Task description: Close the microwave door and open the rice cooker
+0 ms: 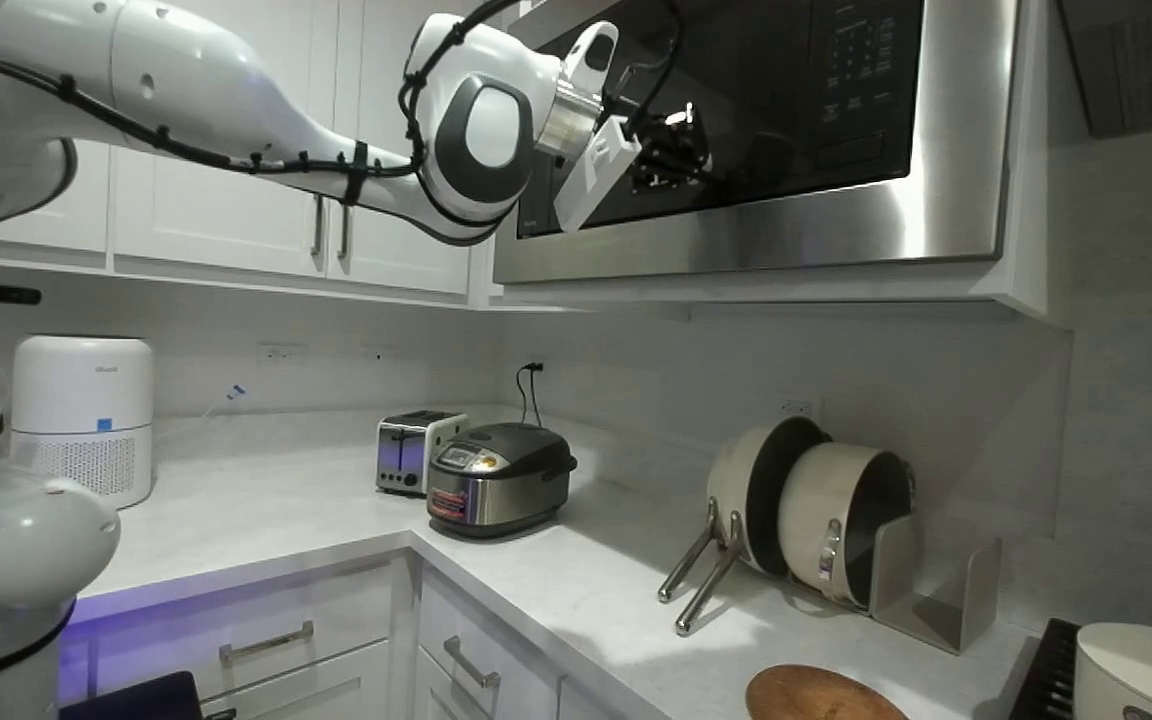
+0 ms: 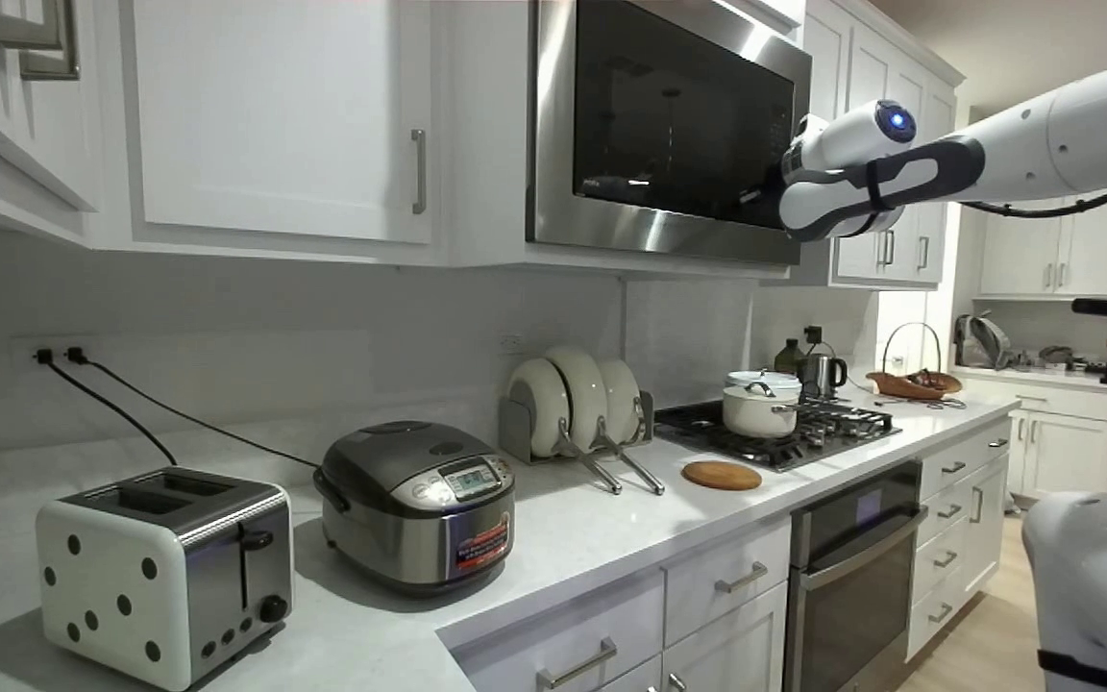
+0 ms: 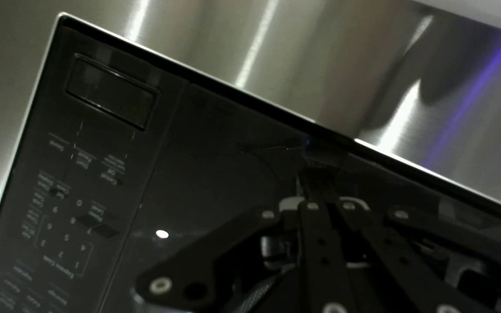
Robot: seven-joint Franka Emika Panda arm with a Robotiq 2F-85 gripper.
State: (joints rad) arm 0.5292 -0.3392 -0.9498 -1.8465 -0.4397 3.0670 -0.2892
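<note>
So the arm is up high, stretched out from the left in an exterior view, with the end effector right up at the dark microwave door. The fingers are pinched in close together, so pretty narrow. Can't tell if they touch the glass or sit just off it. The door looks closed, sitting flush in both exterior views. The wrist view gets the keypad upside down on the left and a band of shiny steel frame along the top.

The cooker is down on the countertop, at the inside corner, lid down, well below the end effector. The toaster, white with black spots on its side, is just beside it on the left, and a cord runs from the cooker back to the wall.

Going right from there you've got white pans stood on edge in a rack, handles poking out toward the near side, then a round wooden board lying flat, then the hob with a white pot on it. Far end, past the hob, a kettle and a basket. On the far left in an exterior view, a white cylinder stands near the arm.
</note>
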